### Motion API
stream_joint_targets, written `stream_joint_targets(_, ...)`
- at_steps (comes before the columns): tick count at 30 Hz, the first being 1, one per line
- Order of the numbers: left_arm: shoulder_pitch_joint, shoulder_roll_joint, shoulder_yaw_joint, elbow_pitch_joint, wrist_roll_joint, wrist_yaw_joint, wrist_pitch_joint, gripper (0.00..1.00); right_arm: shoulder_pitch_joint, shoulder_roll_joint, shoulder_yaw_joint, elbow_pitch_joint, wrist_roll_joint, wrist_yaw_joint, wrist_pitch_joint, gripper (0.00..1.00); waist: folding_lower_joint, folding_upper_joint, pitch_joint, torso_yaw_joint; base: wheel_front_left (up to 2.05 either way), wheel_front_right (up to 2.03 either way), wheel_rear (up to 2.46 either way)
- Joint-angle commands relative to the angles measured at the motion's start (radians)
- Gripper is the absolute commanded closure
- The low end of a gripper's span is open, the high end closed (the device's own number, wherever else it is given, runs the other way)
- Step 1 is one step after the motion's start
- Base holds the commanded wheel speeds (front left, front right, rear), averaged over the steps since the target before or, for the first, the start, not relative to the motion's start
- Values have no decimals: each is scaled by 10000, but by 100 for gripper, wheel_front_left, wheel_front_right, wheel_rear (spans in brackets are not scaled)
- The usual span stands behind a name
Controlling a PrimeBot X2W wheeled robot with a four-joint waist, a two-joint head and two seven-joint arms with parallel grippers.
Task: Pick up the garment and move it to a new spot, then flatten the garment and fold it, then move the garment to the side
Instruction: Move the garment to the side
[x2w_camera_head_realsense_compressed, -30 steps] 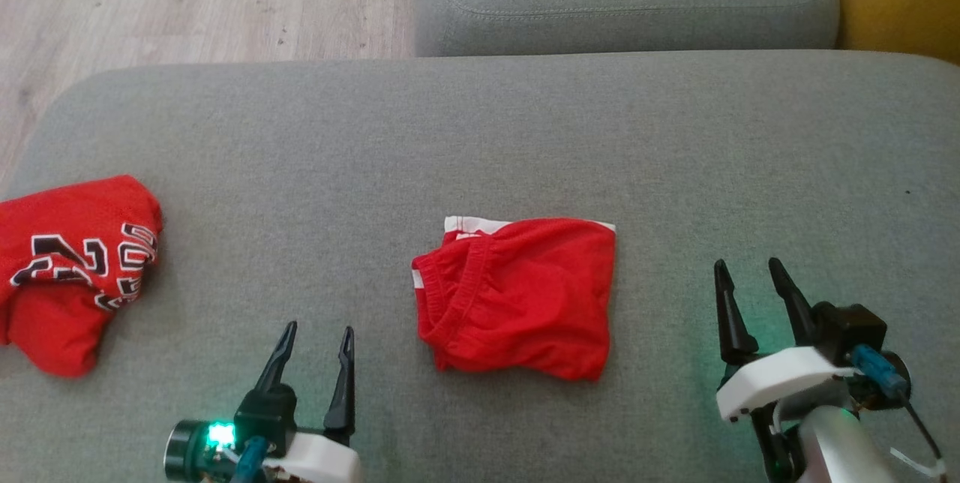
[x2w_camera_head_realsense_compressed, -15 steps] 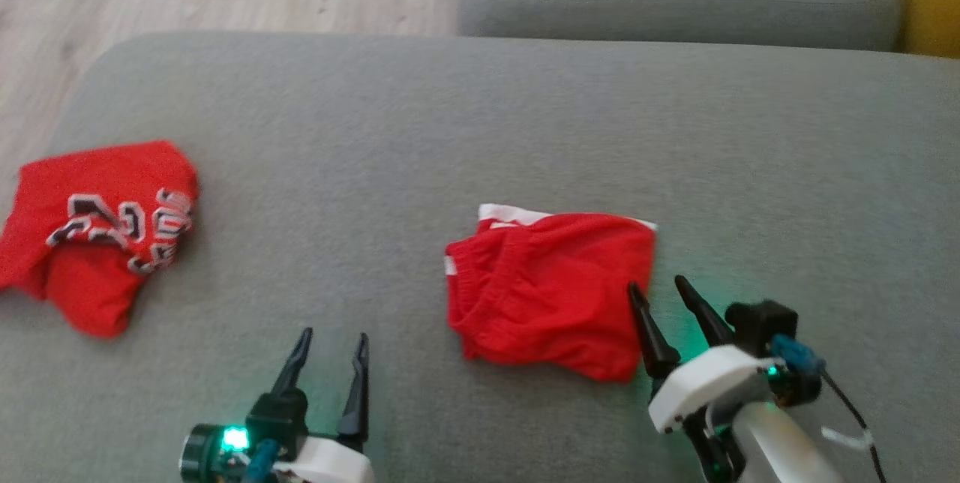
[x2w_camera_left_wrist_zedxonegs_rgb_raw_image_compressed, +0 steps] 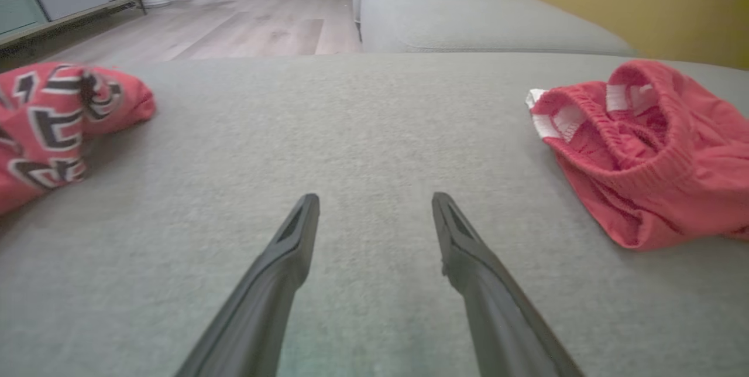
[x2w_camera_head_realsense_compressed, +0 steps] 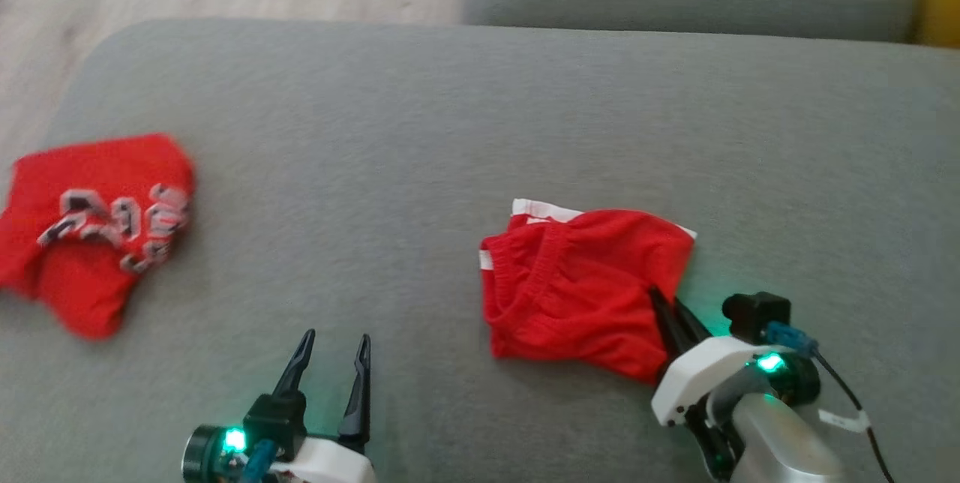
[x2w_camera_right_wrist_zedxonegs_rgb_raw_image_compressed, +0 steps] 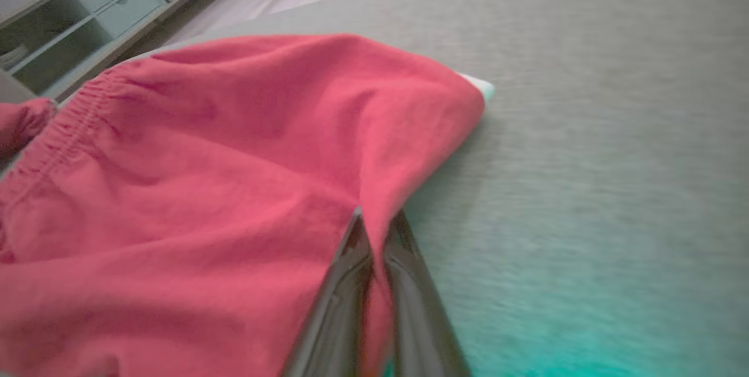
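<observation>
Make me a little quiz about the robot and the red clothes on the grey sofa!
1. Fill in the gap: the red jersey with lettering lies on the robot's ____ side of the grey sofa cushion.
2. What does the right gripper pinch? A: the red shorts. B: the red jersey. C: nothing.
3. True or false: the left gripper is open and holds nothing.

Key: 1 left; 2 A; 3 true.
</observation>
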Motion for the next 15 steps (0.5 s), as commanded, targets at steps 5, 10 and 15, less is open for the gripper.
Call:
stream_joint_targets(5, -306, -3, 28, -468, -327, -71, -126, 0, -107, -70, -165, 201, -465, -9, -220, 100, -1, 0, -298, -2448, 0, 0, 0)
stream_joint_targets(10, -611, -4, -487, -583, -547, -140, -126, 0, -80, -70, -246, 184, -641, -9, -254, 100, -1, 0, -218, -3748, 0, 0, 0)
stream_joint_targets(15, -924, -4, -1043, -749, -785, -184, -126, 0, 3, -70, -350, -22, -688, -9, -277, 100, -1, 0, -13, -4771, 0, 0, 0)
